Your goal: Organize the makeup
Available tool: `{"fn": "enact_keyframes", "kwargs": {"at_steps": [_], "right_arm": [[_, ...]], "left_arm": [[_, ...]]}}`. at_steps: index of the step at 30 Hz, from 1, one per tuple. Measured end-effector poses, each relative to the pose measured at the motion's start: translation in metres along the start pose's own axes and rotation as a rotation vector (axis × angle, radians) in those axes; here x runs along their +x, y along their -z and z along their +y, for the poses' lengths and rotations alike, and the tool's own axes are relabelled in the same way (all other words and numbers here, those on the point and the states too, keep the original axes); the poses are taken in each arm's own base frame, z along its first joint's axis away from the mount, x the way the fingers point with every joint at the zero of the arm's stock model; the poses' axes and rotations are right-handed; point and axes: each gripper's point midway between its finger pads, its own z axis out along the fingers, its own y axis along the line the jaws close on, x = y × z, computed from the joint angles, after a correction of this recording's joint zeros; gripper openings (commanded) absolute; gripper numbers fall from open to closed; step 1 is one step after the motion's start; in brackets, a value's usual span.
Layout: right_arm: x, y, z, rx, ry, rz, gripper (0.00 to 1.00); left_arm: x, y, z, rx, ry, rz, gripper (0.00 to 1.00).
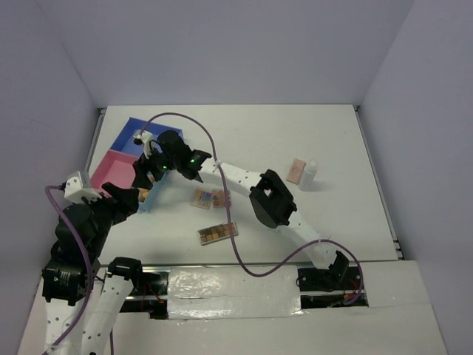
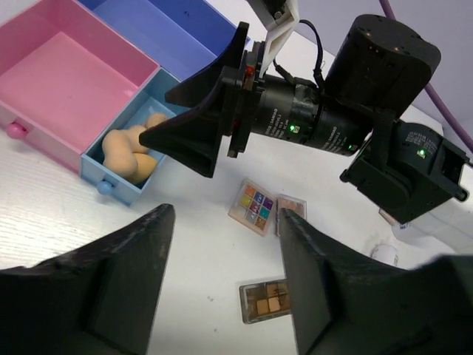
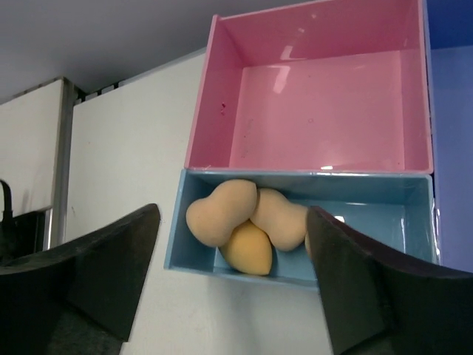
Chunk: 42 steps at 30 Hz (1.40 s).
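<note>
right gripper [image 3: 233, 214] wide open, empty, above teal compartment [image 3: 369, 214] of tray [image 3: 318, 103], left side of table [image 1: 295, 133]. peach sponges [image 3: 244, 222] lie inside, touching. left gripper [image 2: 225, 214] wide open, empty. palettes [image 1: 201, 198] at table centre; compact [image 1: 296, 171], white bottle [image 1: 308, 174] at right.

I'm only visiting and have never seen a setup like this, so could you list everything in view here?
Sponges: at least three, peach, piled in the tray's light-blue compartment.
Eyeshadow palettes: three; one multicolour and one peach-toned side by side mid-table, one brown nearer the arms.
Compact: one, beige, right of centre.
Bottle: one, white, right beside the compact.
Tray: one; blue, pink and light-blue compartments; far left of the table.
Table: one, white.
Left gripper: black, open, empty, above the table near the tray.
Right gripper: black, open, empty, over the sponge compartment.
</note>
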Motion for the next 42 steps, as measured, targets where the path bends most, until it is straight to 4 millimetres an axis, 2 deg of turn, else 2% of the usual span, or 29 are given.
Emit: {"fn": "enact_keyframes", "kwargs": {"at_steps": [2, 3, 5, 6, 7, 9, 10, 11, 12, 15, 16, 17, 19, 20, 21, 22, 24, 27, 29, 31, 33, 37, 42], "right_arm": [[0.003, 0.007, -0.001, -0.017, 0.005, 0.014, 1.00], [0.004, 0.014, -0.002, -0.026, 0.004, 0.023, 1.00], [0.000, 0.035, -0.008, -0.050, 0.002, 0.033, 1.00], [-0.004, 0.047, -0.012, -0.057, 0.002, 0.033, 1.00], [-0.011, 0.063, -0.017, -0.075, 0.005, 0.030, 0.99], [-0.032, 0.102, -0.031, -0.103, 0.033, 0.009, 0.90], [-0.043, 0.124, -0.040, -0.103, 0.052, -0.004, 0.78], [-0.053, 0.147, -0.048, -0.097, 0.079, -0.013, 0.72], [-0.062, 0.172, -0.057, -0.082, 0.098, -0.015, 0.56], [-0.087, 0.239, -0.077, -0.015, 0.149, -0.027, 0.35], [-0.093, 0.260, -0.080, 0.007, 0.164, -0.027, 0.35], [-0.096, 0.277, -0.081, 0.027, 0.170, -0.025, 0.38], [-0.095, 0.308, -0.080, 0.059, 0.161, -0.010, 0.57], [-0.090, 0.319, -0.078, 0.071, 0.152, 0.001, 0.62], [-0.083, 0.329, -0.076, 0.082, 0.138, 0.016, 0.70], [-0.073, 0.338, -0.075, 0.092, 0.119, 0.035, 0.72], [-0.051, 0.347, -0.076, 0.112, 0.072, 0.075, 0.77], [-0.007, 0.350, -0.077, 0.134, -0.024, 0.154, 0.78], [0.021, 0.350, -0.079, 0.152, -0.083, 0.204, 0.78], [0.038, 0.350, -0.081, 0.175, -0.128, 0.237, 0.78], [0.046, 0.351, -0.083, 0.193, -0.151, 0.252, 0.78], [0.044, 0.351, -0.087, 0.217, -0.174, 0.237, 0.79], [0.041, 0.350, -0.090, 0.235, -0.185, 0.225, 0.79]], "left_arm": [[0.002, 0.000, -0.003, 0.016, 0.005, 0.008, 0.60], [0.003, -0.001, -0.005, 0.027, 0.007, 0.012, 0.45], [0.006, -0.004, -0.010, 0.055, 0.013, 0.024, 0.29], [0.009, -0.006, -0.013, 0.073, 0.014, 0.032, 0.09], [0.012, -0.010, -0.017, 0.097, 0.020, 0.043, 0.03], [0.024, -0.021, -0.025, 0.142, 0.027, 0.093, 0.00], [0.033, -0.030, -0.031, 0.174, 0.029, 0.132, 0.00], [0.044, -0.039, -0.035, 0.198, 0.031, 0.177, 0.00], [0.057, -0.049, -0.037, 0.213, 0.035, 0.233, 0.00], [0.095, -0.074, -0.037, 0.218, 0.061, 0.398, 0.26], [0.105, -0.080, -0.036, 0.213, 0.066, 0.440, 0.35], [0.112, -0.085, -0.036, 0.209, 0.066, 0.472, 0.54], [0.120, -0.092, -0.039, 0.210, 0.059, 0.518, 0.66], [0.123, -0.094, -0.044, 0.215, 0.048, 0.536, 0.74], [0.126, -0.097, -0.049, 0.218, 0.036, 0.560, 0.76], [0.128, -0.102, -0.056, 0.226, 0.007, 0.576, 0.79], [0.139, -0.108, -0.069, 0.236, -0.040, 0.622, 0.82], [0.165, -0.114, -0.079, 0.210, -0.118, 0.699, 0.87], [0.185, -0.119, -0.076, 0.165, -0.178, 0.754, 0.92], [0.203, -0.122, -0.067, 0.099, -0.233, 0.800, 0.95], [0.218, -0.125, -0.053, 0.015, -0.291, 0.836, 0.97], [0.232, -0.134, -0.031, -0.116, -0.389, 0.867, 0.99], [0.238, -0.150, -0.031, -0.159, -0.472, 0.853, 0.99]]}}
